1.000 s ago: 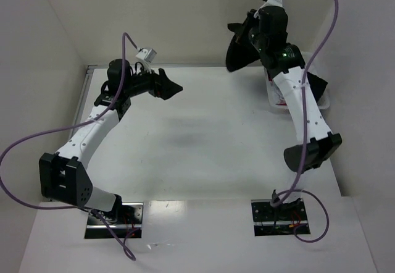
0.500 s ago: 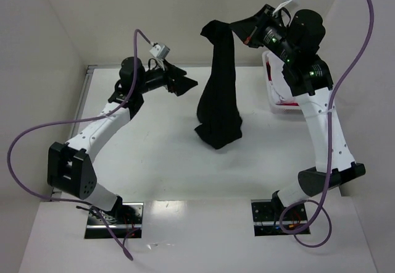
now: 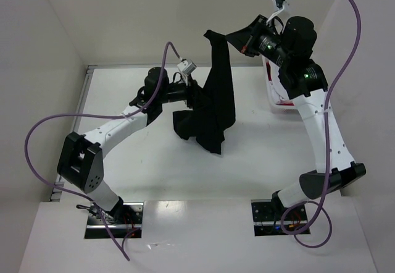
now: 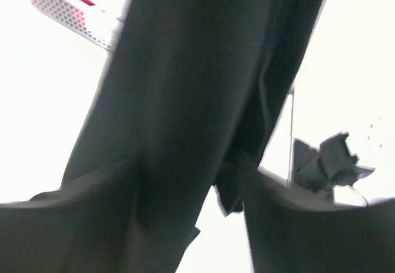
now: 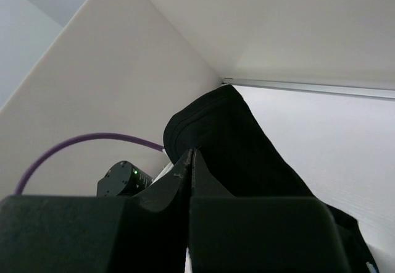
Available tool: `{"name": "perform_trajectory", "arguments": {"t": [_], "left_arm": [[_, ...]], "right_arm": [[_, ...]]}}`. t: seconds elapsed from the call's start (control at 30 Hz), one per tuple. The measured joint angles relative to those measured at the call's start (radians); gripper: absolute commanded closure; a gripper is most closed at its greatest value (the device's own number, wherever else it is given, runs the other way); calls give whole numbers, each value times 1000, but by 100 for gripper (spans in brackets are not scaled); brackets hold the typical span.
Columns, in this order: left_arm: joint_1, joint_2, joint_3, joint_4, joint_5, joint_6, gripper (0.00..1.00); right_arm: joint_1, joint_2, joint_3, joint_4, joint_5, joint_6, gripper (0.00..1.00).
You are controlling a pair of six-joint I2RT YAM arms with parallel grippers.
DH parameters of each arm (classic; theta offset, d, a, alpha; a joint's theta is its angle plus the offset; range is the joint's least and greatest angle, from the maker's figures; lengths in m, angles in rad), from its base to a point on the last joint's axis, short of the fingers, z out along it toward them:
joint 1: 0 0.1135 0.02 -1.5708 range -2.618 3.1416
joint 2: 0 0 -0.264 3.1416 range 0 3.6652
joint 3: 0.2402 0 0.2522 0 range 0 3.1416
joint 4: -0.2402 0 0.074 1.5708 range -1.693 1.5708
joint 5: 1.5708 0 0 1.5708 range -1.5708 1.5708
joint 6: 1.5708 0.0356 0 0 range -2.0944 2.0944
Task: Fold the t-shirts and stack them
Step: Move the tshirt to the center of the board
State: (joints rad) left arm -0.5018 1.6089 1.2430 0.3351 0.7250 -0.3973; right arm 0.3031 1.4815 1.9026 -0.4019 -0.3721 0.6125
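white table (image 3: 259,159) under hanging black t-shirt (image 3: 217,97)

The right gripper (image 3: 231,37), high up at about 1 o'clock over the table (image 3: 259,155), is closed on the top edge of the black t-shirt (image 3: 216,94). The shirt hangs down long and narrow, and its lower end is bunched near the centre; I cannot tell if it touches the table. The left gripper (image 3: 191,97) comes from the 9 o'clock side and meets the cloth at middle height, and the white basket (image 3: 270,94) stands at 2 o'clock, partly behind the right arm.
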Motion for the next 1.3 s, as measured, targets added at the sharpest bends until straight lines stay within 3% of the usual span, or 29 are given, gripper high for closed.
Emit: {"name": "perform_trajectory", "arguments": {"t": [0.07, 0.13, 0.37, 0.63, 0.77, 0.9, 1.03, 1.07, 1.1, 1.2, 1.23, 1.3], "left_arm": [[3, 0, -3, 1, -22, -2, 76], [4, 0, -4, 4, -54, -8, 99], [-1, -54, -10, -72, -231, 10, 100], [43, -400, 3, -321, -525, 140, 100], [64, -596, 96, -446, -678, 227, 100], [60, -669, 278, -536, -745, 298, 99], [67, -661, 328, -547, -750, 323, 81], [67, -648, 305, -549, -731, 321, 73], [68, -628, 278, -550, -709, 320, 59], [65, -510, 144, -556, -630, 310, 38], [59, -458, 100, -566, -607, 305, 21], [48, -330, 23, -590, -570, 287, 15]], "right_arm": [[0, -11, -9, 4, -3, 0, 100], [0, -21, -16, 6, -6, 0, 100], [0, -47, -68, 32, -6, -4, 100], [3, -48, -140, 81, -45, 13, 100], [21, -48, -119, 104, -69, 28, 100], [46, -71, -106, 126, -71, 32, 100], [35, -127, -153, 143, 19, 13, 100], [34, -145, -185, 146, 38, 6, 100], [34, -159, -220, 154, 55, 0, 100], [33, -174, -340, 169, 89, -13, 100], [31, -169, -387, 177, 97, -18, 97], [30, -148, -470, 177, 108, -23, 94]]}}
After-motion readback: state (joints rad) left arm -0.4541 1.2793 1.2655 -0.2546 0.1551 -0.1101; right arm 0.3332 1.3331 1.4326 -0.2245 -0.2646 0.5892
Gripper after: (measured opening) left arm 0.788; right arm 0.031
